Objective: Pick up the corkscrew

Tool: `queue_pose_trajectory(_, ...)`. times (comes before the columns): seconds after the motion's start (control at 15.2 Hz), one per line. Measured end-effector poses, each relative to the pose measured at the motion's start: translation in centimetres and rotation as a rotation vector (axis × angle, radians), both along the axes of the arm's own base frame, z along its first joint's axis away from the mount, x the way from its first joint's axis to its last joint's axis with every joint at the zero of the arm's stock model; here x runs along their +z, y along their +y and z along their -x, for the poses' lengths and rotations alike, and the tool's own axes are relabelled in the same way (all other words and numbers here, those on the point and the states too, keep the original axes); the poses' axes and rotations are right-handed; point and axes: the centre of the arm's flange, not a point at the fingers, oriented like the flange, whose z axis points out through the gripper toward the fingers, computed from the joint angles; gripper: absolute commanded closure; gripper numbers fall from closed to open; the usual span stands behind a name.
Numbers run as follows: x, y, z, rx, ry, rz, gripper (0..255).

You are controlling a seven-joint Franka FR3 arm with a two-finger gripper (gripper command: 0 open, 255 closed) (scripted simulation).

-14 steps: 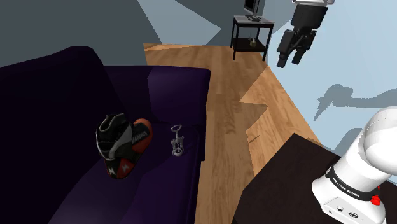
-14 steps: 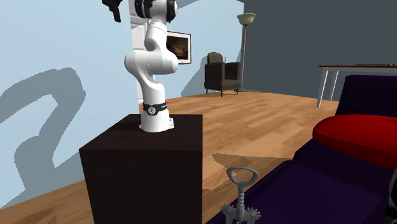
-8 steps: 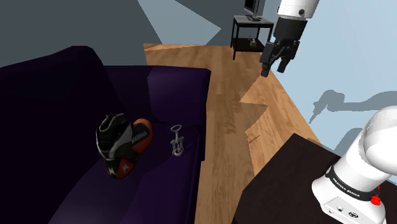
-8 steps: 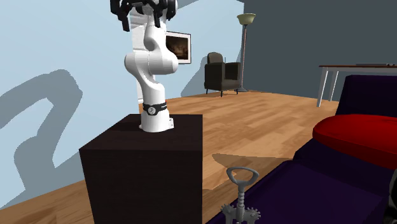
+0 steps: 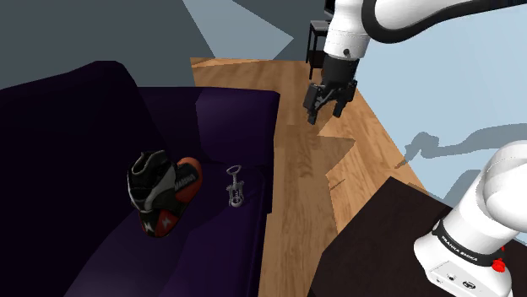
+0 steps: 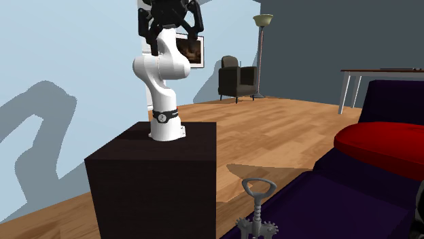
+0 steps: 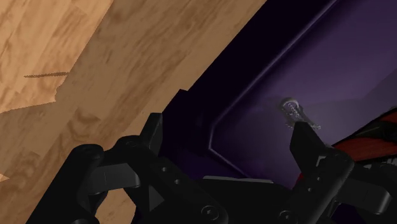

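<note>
Corkscrew [image 5: 235, 186] on purple sofa [image 5: 76, 118]; gripper [image 5: 324, 110] spread

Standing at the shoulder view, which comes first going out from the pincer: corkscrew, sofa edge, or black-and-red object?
1. Sofa edge, lower left of the pincer.
2. Corkscrew, on the seat near that edge.
3. Black-and-red object, farther left on the seat.

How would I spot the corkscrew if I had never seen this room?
Find the dark purple sofa. On its seat, near the edge facing the wood floor, is the corkscrew. It is small, grey and thin, beside a bulky black-and-red object.
</note>
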Motion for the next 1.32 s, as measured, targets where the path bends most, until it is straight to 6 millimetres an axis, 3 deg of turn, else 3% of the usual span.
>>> queue_pose_trajectory(0.86, -9.8, 10.3, -9.5, -0.09, -0.03, 0.029, 0)
queue_pose_trajectory(1.32, -14.5, 15.4, -15.6, -0.139, -0.046, 0.043, 0)
